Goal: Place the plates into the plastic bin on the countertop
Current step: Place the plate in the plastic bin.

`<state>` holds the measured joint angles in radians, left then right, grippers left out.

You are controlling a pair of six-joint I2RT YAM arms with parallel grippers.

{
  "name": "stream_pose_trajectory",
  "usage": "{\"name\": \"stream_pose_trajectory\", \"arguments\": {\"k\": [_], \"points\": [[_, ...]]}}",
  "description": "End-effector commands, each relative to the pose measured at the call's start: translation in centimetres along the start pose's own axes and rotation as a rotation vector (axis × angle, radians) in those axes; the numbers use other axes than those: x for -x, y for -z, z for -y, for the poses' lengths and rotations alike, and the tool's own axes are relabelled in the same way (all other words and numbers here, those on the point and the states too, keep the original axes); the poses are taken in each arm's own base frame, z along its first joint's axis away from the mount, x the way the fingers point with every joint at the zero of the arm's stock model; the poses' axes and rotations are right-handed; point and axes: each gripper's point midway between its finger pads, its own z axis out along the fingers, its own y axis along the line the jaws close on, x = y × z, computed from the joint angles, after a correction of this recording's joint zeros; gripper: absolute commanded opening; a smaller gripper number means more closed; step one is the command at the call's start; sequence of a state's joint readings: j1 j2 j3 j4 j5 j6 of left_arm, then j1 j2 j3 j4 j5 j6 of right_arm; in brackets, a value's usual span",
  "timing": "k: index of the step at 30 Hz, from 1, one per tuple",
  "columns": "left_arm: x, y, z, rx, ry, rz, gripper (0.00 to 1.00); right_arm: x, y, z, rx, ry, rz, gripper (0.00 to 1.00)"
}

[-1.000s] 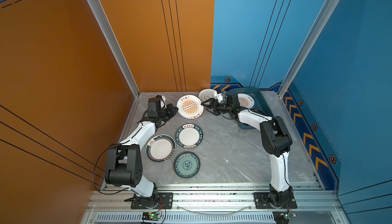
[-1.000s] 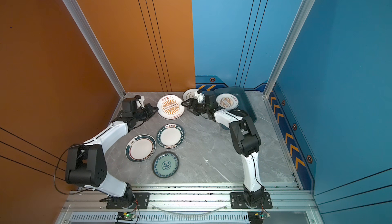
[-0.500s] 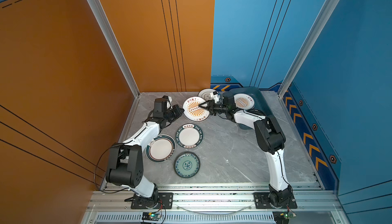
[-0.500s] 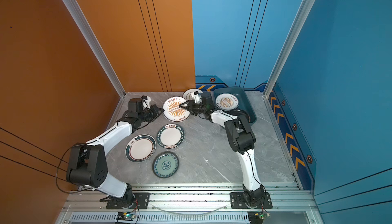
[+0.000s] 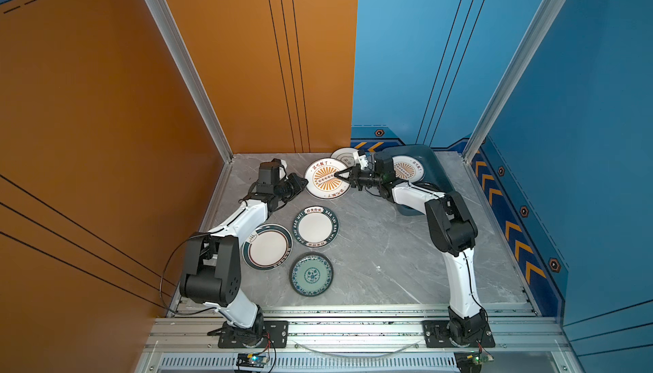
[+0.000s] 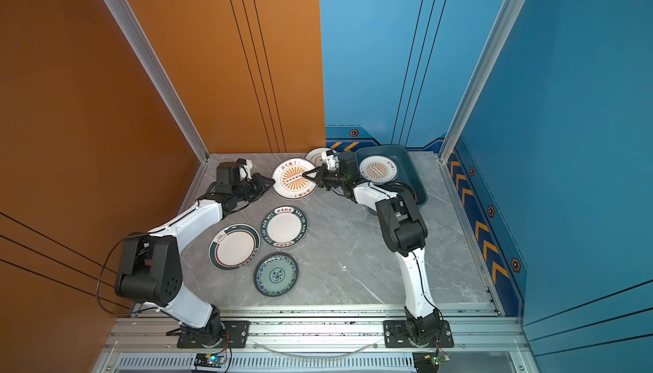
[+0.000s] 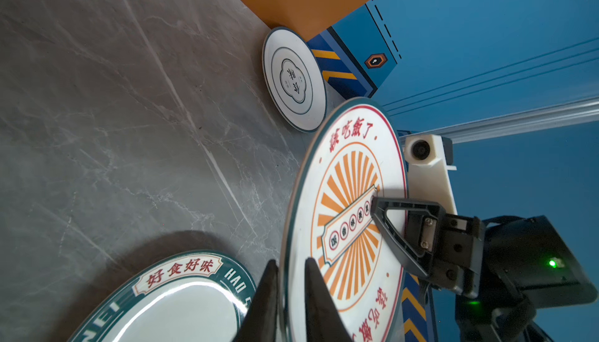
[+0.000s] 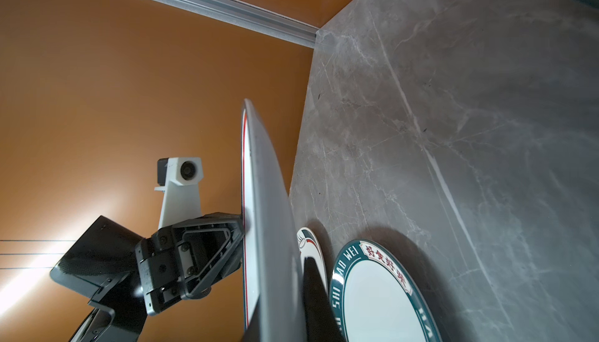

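Firmly right fingers pinch plate; left fingers parted.

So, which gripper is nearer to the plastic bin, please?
Right: the right gripper grips the lifted sunburst plate at the edge nearest the plastic bin; the left gripper straddles its opposite edge.

The sunburst plate carries red characters 該吃飯了 near its rim. The circled characters on its middle banner are too small to read. Just beside it on the desk, the green-rimmed plate reads "HAO SHI HAO WEI" in white, with 好食好味 in red on a cream label.
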<state>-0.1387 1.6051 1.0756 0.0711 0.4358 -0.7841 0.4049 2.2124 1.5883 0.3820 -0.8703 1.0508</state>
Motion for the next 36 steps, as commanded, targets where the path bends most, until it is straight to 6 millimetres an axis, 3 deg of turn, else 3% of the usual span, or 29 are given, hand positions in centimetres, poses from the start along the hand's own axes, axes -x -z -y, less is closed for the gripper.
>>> {"name": "stream_pose_trajectory", "arguments": {"k": [1, 3, 5, 11, 14, 17, 25, 26, 36], "points": [[0.7, 0.1, 1.7, -0.035, -0.064, 0.009, 0.52, 3.2, 4.0, -0.9, -0.073, 0.049, 0.079, 0.00], [0.7, 0.2, 2.1, -0.036, -0.084, 0.010, 0.71, 5.3, 6.8, -0.1, -0.144, 0.053, 0.132, 0.00], [0.6, 0.2, 2.4, -0.042, -0.102, 0.007, 0.96, 7.6, 10.5, 0.7, -0.210, 0.056, 0.199, 0.00], [1.0, -0.8, 2.5, -0.042, -0.128, 0.007, 0.98, 13.1, 22.2, 3.5, -0.403, 0.018, 0.425, 0.00], [1.3, -2.2, 2.4, -0.047, -0.126, -0.006, 0.98, 14.3, 26.3, 4.9, -0.505, 0.001, 0.481, 0.00], [1.7, -4.5, 2.1, -0.047, -0.121, -0.033, 0.98, 14.9, 29.1, 6.4, -0.614, -0.011, 0.514, 0.00], [2.6, -10.6, 1.0, -0.023, -0.103, -0.098, 0.98, 16.6, 30.8, 9.8, -0.715, -0.049, 0.519, 0.00], [2.5, -11.2, 0.8, -0.019, -0.103, -0.106, 0.98, 16.6, 30.7, 10.9, -0.730, -0.061, 0.511, 0.00], [1.7, -16.6, -1.0, 0.052, -0.112, -0.157, 0.98, 17.3, 30.8, 15.2, -0.780, -0.122, 0.500, 0.00]]}}
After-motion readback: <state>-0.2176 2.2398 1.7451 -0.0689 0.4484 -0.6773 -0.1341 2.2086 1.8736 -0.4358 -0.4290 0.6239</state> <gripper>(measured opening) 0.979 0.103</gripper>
